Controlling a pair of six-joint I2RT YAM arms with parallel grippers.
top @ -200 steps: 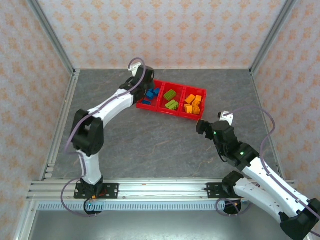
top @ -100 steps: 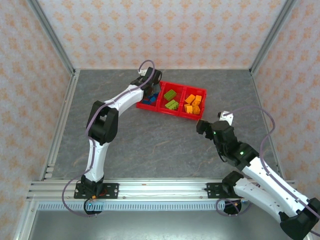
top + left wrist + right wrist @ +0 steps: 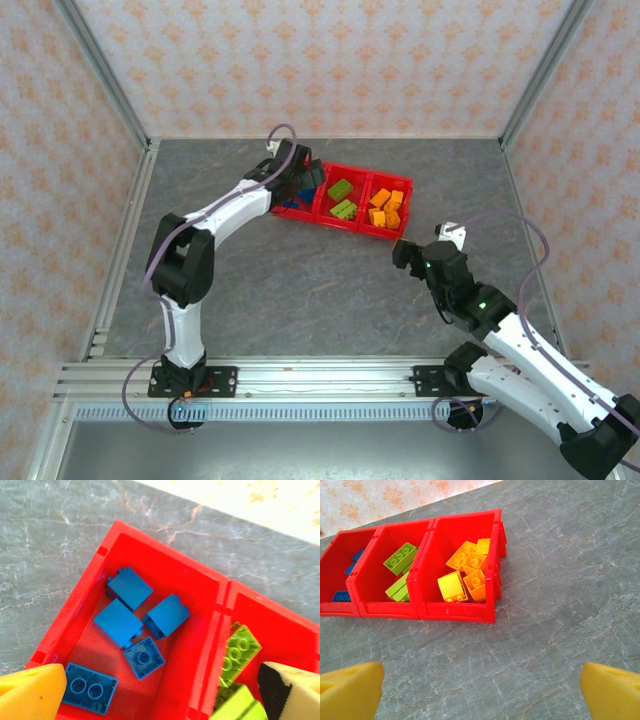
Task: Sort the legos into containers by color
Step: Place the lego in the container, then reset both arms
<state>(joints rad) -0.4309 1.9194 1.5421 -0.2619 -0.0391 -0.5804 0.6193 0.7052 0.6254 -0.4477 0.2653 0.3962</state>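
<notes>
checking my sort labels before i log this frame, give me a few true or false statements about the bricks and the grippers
1. The blue bricks lie in an end compartment of the red tray. True.
2. The right gripper holds an orange brick. False: it is open and empty, over the table.
3. The green bricks sit in the middle compartment. True.
4. The left gripper is shut on a blue brick. False: it is open above the blue compartment.

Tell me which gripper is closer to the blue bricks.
Left. The left gripper hangs directly above the blue bricks; the right gripper sits off the orange end of the tray.
</notes>
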